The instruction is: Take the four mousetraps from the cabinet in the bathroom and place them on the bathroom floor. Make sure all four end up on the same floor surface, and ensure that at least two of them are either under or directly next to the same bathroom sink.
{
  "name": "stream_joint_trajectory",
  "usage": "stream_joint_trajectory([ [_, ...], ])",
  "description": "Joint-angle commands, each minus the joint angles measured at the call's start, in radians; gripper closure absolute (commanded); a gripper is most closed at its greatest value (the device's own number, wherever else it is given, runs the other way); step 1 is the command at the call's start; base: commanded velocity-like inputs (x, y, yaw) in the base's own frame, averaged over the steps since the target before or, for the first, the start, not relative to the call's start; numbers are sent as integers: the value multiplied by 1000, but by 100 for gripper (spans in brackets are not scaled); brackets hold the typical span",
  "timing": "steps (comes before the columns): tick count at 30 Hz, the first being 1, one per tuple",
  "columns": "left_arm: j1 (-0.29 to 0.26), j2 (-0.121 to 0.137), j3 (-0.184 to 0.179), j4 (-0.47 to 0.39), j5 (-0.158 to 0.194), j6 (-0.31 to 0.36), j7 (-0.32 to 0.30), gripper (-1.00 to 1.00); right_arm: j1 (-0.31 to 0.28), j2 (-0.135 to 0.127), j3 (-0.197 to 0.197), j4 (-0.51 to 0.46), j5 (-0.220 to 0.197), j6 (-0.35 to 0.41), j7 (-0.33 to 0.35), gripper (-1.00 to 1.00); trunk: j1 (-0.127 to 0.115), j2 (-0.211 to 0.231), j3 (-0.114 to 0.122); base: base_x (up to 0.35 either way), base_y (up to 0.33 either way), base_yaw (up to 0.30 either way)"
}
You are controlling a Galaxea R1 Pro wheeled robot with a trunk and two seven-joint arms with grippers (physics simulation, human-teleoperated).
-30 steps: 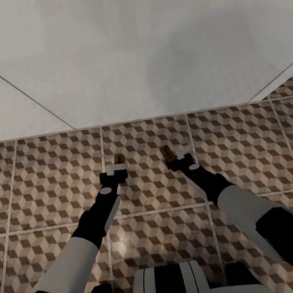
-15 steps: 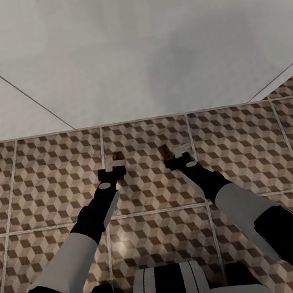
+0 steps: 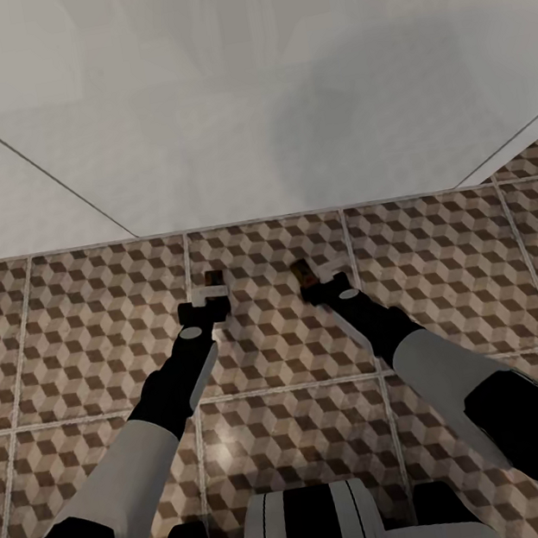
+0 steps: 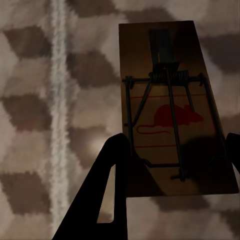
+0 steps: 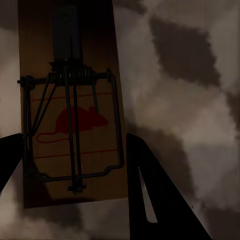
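Both arms have reached a little farther forward than a second ago, carrying their loads closer to the wall while the tiles hold their place in the head view. The left gripper [image 3: 212, 289] is clamped on a mousetrap [image 3: 212, 277], its dark fingers [image 4: 107, 185] pressing the long edges of the brown board near the end closest to the wrist; the wire spring, bar and a red printed mouse face the left wrist camera. The right gripper [image 3: 316, 277] likewise grips a second mousetrap [image 3: 302, 270], its fingers [image 5: 150, 190] flanking that board, which shows the same wire and red mouse. Both traps stick out beyond the fingertips, toward the far side. Whether either board touches the tiles is hard to judge; they appear low over the bathroom floor [image 3: 96, 333], with its cube pattern and pale grout lines. Just beyond them the floor meets a plain white wall [image 3: 256, 87].
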Motion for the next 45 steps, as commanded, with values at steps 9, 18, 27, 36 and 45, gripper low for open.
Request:
stream_joint_trajectory([
  [9, -2, -2, -5, 4, 8, 3, 10, 100, -29, 19, 9, -2, -14, 59, -8, 100, 0, 0, 0, 0, 0, 0],
  [18, -2, 8, -7, 10, 8, -5, 7, 100, -32, 21, 9, -1, -16, 61, -7, 100, 0, 0, 0, 0, 0, 0],
  [27, -2, 13, -10, 12, 9, -74, 3, 100, -32, 19, 7, -2, -17, 60, -5, 100, 0, 0, 0, 0, 0, 0],
  [36, -2, 13, -12, 31, 8, -89, 2, 100, -32, 15, 7, -1, -18, 56, -3, 100, 0, 0, 0, 11, 0, 0],
  [45, -2, 14, -12, 31, 8, -91, 3, 100, -32, 14, 7, 1, -18, 55, -2, 100, 0, 0, 0, 122, 0, 0],
])
